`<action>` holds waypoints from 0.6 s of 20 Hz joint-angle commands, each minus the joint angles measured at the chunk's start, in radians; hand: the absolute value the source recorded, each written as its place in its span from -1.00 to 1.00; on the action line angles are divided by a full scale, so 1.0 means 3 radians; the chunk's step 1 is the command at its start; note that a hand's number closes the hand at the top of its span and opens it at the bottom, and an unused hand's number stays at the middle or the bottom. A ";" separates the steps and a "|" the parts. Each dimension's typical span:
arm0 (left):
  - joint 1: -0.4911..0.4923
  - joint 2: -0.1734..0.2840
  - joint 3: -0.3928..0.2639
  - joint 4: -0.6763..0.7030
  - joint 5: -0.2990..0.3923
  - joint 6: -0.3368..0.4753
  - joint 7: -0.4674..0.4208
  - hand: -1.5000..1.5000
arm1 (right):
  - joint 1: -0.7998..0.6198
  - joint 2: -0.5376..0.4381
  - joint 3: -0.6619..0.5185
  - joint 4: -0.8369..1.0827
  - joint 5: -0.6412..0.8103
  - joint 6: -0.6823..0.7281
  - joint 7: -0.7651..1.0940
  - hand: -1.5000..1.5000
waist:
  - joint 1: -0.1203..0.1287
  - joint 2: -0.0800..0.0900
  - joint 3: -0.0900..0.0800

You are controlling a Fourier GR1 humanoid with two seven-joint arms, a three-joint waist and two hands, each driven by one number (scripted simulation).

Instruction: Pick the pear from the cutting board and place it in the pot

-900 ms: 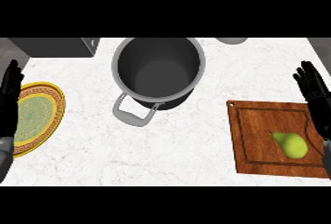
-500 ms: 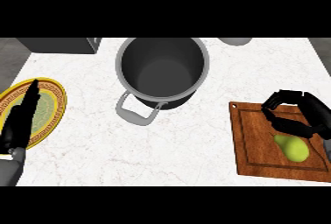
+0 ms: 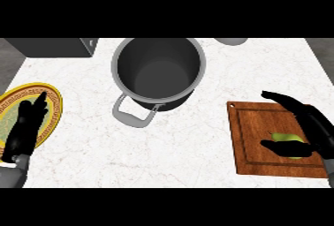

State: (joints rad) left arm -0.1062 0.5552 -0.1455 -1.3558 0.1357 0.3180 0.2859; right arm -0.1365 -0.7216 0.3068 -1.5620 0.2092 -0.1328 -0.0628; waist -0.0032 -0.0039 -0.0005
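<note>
Two hands moved: right hand (image 3: 312, 128) now open over pear (image 3: 289, 144), left hand (image 3: 24, 126) flat, open

- Pear (image 3: 289, 142): lower part covered by the right hand (image 3: 312, 128); only its green top shows.
- Right hand: cut off at the view's right edge.
- Grey round object (image 3: 231, 41): cropped at the top, kind indeterminable.
- Dark box (image 3: 52, 47): upper part out of view.

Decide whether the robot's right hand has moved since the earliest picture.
Yes. The right hand has come down from the cutting board's far right corner onto the pear near its front right.
</note>
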 commanded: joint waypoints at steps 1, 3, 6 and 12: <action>-0.0113 -0.0040 0.0010 0.0017 -0.0023 -0.0028 0.0192 0.00 | -0.0005 -0.0265 0.0107 -0.0339 0.0246 0.0296 0.0486 -1.00 | -0.0017 0.0004 -0.0003; 0.0004 -0.0022 -0.0039 -0.0129 -0.0050 -0.0017 0.0177 0.00 | -0.0122 -0.0461 0.0217 -0.0498 0.0432 0.0491 0.0913 -1.00 | 0.0005 -0.0008 -0.0007; 0.0002 -0.0068 -0.0021 -0.0029 -0.0076 0.0015 0.0148 0.00 | -0.0240 -0.0816 0.0164 -0.0715 0.0420 0.0949 0.1308 -1.00 | -0.0019 -0.0002 -0.0011; -0.0083 -0.0099 -0.0034 -0.0046 -0.0109 -0.0023 0.0172 0.00 | -0.0565 -0.0842 0.0593 -0.1045 0.0337 0.1912 0.2254 -1.00 | 0.0028 0.0012 -0.0013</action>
State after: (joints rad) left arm -0.1134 0.5477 -0.1448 -1.3851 0.1196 0.3038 0.3414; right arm -0.2662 -0.9541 0.4172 -1.8133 0.3140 0.2865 0.4525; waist 0.0051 -0.0033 -0.0037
